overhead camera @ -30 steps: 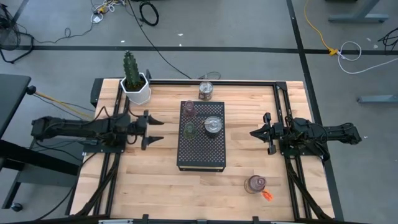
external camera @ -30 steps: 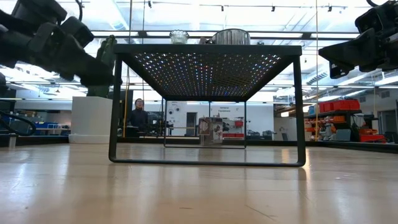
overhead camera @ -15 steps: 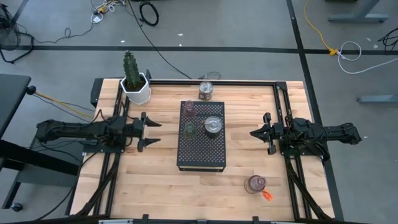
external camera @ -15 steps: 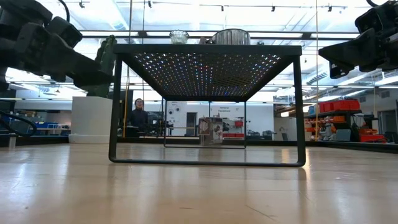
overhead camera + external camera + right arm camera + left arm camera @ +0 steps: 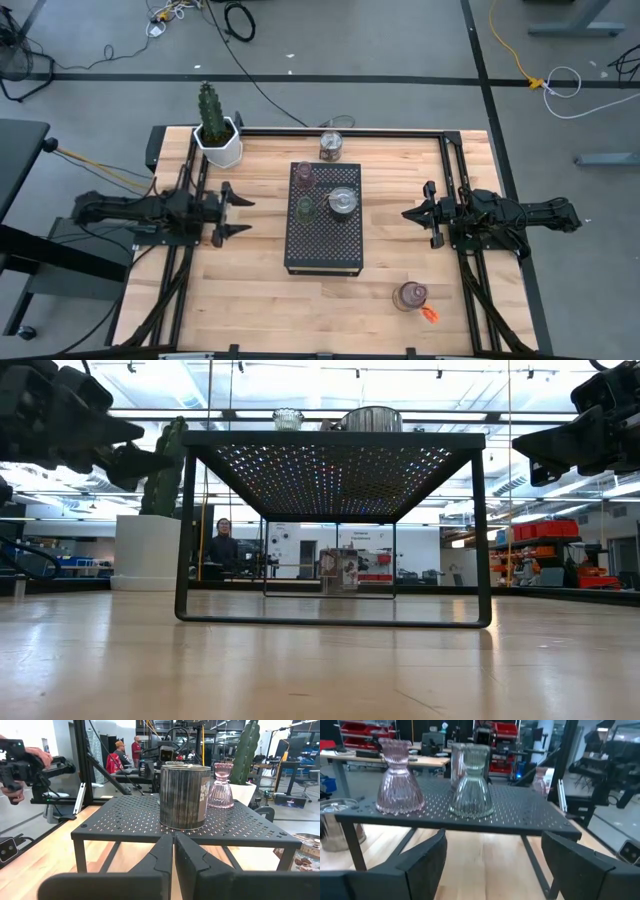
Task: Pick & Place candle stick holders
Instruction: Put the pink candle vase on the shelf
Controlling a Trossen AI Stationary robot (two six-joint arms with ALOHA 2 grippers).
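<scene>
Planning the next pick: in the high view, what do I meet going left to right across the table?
Left gripper, jaws open → pink holder on the black rack → silvery tin can → pink holder on the table → right gripper, jaws shut.

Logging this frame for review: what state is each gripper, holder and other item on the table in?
Left gripper: open, empty, left of the rack.
Right gripper: shut, empty, right of the rack.
Pink holder: upright on the black rack.
Green holder: upright on the rack.
Silvery tin can: upright on the rack.
Far can: on the table, beyond the rack.
Near holder: on the table, orange tag beside it.
</scene>
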